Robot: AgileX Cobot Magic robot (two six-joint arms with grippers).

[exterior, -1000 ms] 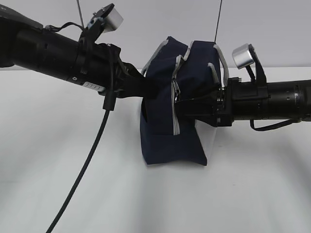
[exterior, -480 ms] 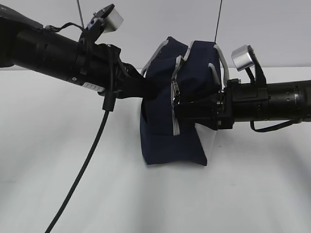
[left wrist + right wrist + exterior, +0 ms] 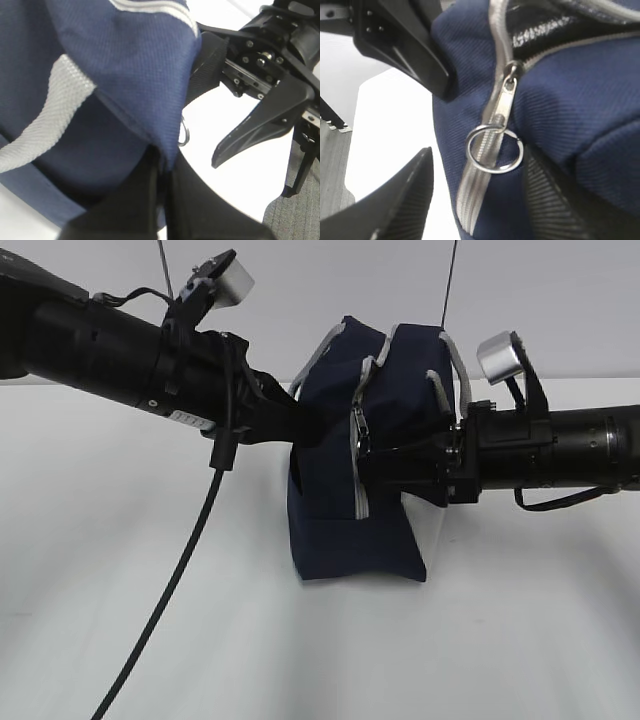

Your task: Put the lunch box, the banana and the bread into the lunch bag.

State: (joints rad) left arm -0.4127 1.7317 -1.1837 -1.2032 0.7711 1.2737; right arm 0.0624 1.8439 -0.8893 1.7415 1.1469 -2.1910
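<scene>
Fingers of my right gripper (image 3: 475, 200) stand apart, one either side of the ring pull (image 3: 494, 149), neither pad seen touching it. Ring hangs from the grey zipper (image 3: 496, 95) just above the jaws. Lunch bag (image 3: 355, 490) stands upright on the white table (image 3: 520, 640), directly ahead of this gripper. My left gripper (image 3: 162, 192) is closed tight on a fold of the bag's navy fabric at the far side. Grey strap handle (image 3: 42, 125) drapes beside it.

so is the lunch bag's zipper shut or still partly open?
Partly open. In the right wrist view the slider sits partway along the lunch bag; above it the zipper teeth are parted over a dark gap.
</scene>
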